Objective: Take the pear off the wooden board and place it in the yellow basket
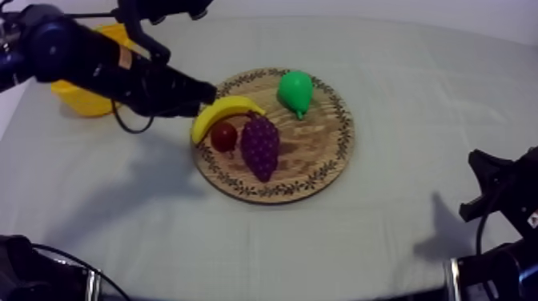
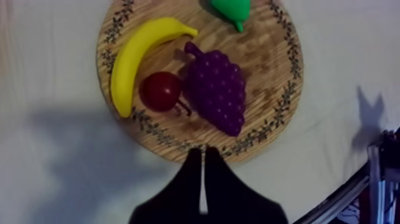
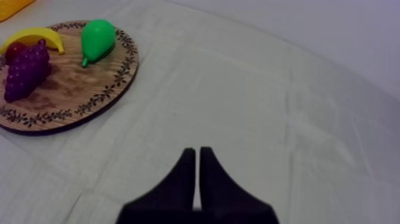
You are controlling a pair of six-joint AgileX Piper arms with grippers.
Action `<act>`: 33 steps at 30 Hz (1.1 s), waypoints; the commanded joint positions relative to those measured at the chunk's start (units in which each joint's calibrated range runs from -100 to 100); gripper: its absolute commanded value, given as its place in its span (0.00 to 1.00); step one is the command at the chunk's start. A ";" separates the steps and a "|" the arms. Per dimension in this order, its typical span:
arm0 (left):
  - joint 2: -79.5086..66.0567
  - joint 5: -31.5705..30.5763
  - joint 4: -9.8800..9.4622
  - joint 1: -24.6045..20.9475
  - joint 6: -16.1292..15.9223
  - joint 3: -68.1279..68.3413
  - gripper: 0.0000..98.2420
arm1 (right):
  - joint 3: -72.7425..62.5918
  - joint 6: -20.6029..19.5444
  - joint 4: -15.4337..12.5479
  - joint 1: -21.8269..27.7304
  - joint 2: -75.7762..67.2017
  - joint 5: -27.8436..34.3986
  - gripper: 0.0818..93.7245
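The green pear (image 1: 295, 90) lies on the far side of the round wooden board (image 1: 320, 160), stalk end toward the centre. My left gripper (image 1: 210, 93) hovers at the board's left rim, over the banana's (image 1: 224, 112) end, a good way left of the pear. In the left wrist view its fingers (image 2: 202, 162) lie together as a narrow wedge, shut on nothing, at the board's (image 2: 268, 71) near rim; the pear (image 2: 232, 11) is across the board. The yellow basket (image 1: 84, 98) stands at the far left, partly behind the left arm. My right gripper (image 3: 197, 156) is shut over bare cloth.
Purple grapes (image 1: 260, 144) and a small red fruit (image 1: 223, 136) lie on the board beside the banana. My right arm (image 1: 492, 188) sits low at the right edge. From the right wrist, the pear (image 3: 96, 37) and board (image 3: 77, 89) are far off.
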 commanded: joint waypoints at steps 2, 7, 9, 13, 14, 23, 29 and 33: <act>8.78 5.50 0.61 -0.40 1.88 -15.57 0.00 | -0.05 0.00 -0.01 0.01 -0.04 0.02 0.00; 16.07 12.80 1.09 -0.95 3.90 -28.96 0.00 | -0.05 0.00 -0.01 0.01 -0.04 0.02 0.00; 19.07 15.01 1.32 -1.11 4.50 -34.16 0.00 | -0.05 0.00 -0.01 0.01 -0.04 0.02 0.00; 24.29 17.72 1.78 -1.15 5.99 -42.20 0.00 | -0.05 0.00 -0.01 0.01 -0.04 0.02 0.00; 25.51 18.34 1.82 -1.10 6.28 -43.91 0.00 | -0.05 0.00 -0.01 0.01 -0.04 0.02 0.00; 33.78 22.74 1.82 -1.77 5.54 -53.75 0.00 | -0.05 0.01 -0.01 0.01 -0.04 0.02 0.00; 38.34 23.62 1.90 -2.25 4.25 -59.26 0.00 | -0.05 0.00 -0.01 0.01 -0.04 0.02 0.00; 40.87 23.99 1.85 -1.99 4.66 -62.26 0.00 | -0.05 0.00 -0.01 0.01 -0.04 0.02 0.00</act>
